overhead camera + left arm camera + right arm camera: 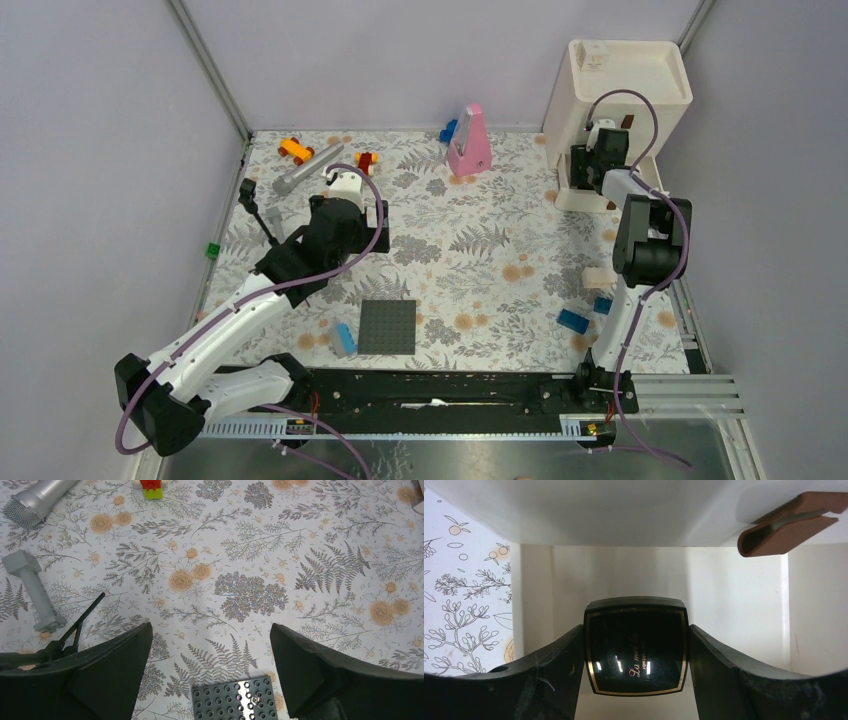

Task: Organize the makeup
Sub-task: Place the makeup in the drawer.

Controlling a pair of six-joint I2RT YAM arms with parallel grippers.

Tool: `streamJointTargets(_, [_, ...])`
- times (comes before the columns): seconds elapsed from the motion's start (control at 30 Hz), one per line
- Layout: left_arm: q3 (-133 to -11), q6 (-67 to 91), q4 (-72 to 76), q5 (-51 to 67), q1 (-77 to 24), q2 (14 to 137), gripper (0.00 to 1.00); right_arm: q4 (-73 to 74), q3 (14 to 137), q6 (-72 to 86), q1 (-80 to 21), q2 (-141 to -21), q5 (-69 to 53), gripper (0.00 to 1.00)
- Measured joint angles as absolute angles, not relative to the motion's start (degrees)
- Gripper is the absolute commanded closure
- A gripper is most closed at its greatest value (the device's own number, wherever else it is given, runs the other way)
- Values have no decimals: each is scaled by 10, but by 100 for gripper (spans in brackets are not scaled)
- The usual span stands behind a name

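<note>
We are gripping a compact point(636, 655) between the fingers of the right gripper point(636, 630). It is a glossy black rounded square with a thin gold border and gold lettering, and we are holding it at the front of the white organizer point(620, 70). Our left gripper point(210, 629) is hanging wide open over the flowered cloth point(250, 555).

Organizer point(628, 75) at worktop's point(500, 240) far right, compact point(636, 652) between right fingers point(549, 680) before it, studded plate point(388, 327) near front centre, tripod point(258, 212) left.
</note>
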State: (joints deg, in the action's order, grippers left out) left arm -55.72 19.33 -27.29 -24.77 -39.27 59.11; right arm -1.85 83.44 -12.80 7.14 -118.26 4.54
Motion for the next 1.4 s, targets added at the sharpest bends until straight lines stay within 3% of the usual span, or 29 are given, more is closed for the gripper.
streamJointTargets(0.3, [-557, 193, -273, -245, -389, 591, 1, -21, 834, -119, 71, -1186, 51, 13])
streamJointTargets(0.7, [-557, 193, -273, -242, -386, 591, 1, -12, 834, -56, 71, -1127, 80, 11])
streamJointTargets(0.93, [-557, 193, -273, -241, -384, 591, 1, -5, 799, 48, 72, -1012, 97, 18])
streamJointTargets(1.27, [-557, 193, -273, -241, -380, 591, 1, -7, 559, 314, 173, -860, 150, 29])
streamJointTargets(1.4, [-557, 193, -273, -240, -378, 591, 1, -6, 522, 367, 191, -869, 151, 42])
